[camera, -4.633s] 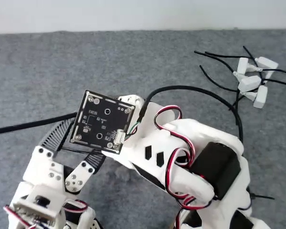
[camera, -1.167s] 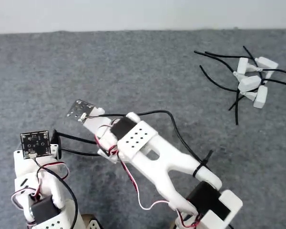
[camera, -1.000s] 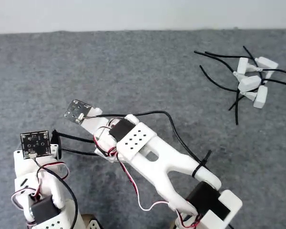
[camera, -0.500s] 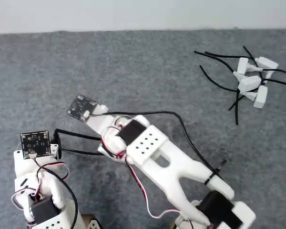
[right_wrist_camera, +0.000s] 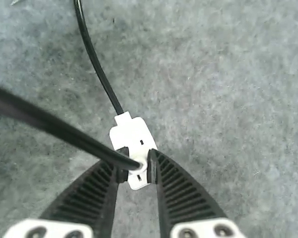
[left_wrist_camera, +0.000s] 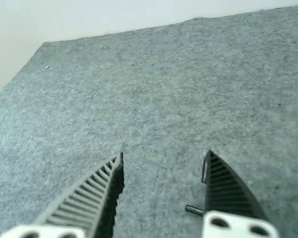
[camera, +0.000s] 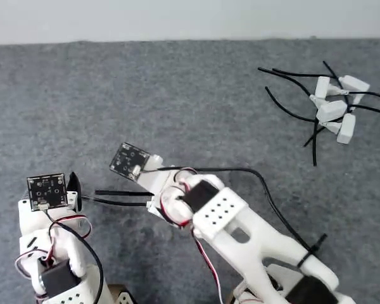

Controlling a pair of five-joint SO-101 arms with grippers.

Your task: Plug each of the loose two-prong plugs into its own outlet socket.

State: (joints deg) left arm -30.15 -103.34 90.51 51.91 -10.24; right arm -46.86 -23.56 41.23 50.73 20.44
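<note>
White connector (right_wrist_camera: 131, 136) with its thin black cord (right_wrist_camera: 97, 64), on the grey surface (right_wrist_camera: 228, 74) left of centre. One end is clenched between the fingers of the right end effector (right_wrist_camera: 137, 157). A second, thicker cord (right_wrist_camera: 49, 129) runs in to the fingertips (whether the white piece is plug or socket cannot be told). Loose plugs (camera: 334, 109), white with black cords, lie bunched at the far right, well apart from both arms. Left end effector (left_wrist_camera: 164, 154), released with fingers spread, sits over the surface at the near left.
</note>
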